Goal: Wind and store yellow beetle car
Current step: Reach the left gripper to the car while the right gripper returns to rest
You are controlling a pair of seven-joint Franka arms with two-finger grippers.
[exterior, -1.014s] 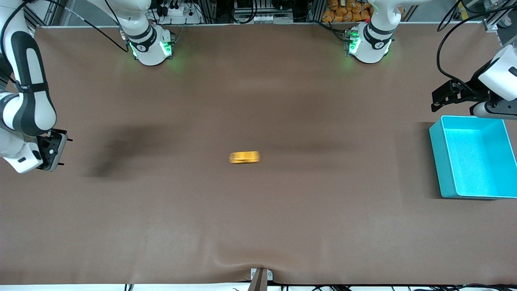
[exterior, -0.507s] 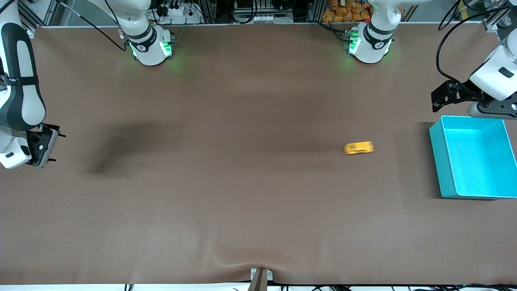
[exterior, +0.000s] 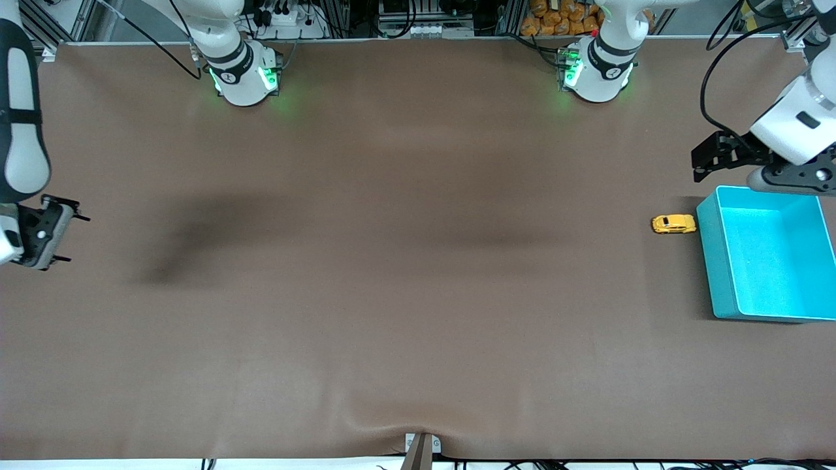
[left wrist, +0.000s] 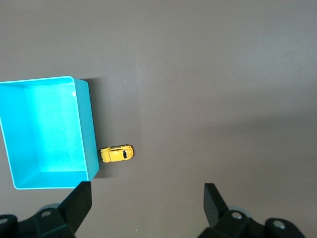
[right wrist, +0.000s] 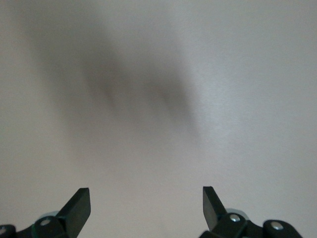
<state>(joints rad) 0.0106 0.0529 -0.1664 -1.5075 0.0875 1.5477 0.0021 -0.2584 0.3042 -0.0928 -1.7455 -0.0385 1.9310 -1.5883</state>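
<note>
Rolling fast across the table (exterior: 418,313) since a second ago, the yellow beetle car (exterior: 673,224) has run from mid-table and now sits at the turquoise bin (exterior: 709,261), its nose touching or all but touching the bin's outer wall. I read its long axis as square to that wall, pointing along the table's length. My left gripper (exterior: 717,155) hangs over bare table beside the bin's corner, jaws released and wide, so it is by far the nearer. My right gripper (exterior: 40,233) waits at its own end, well apart from the bin, jaws spread and empty too.
</note>
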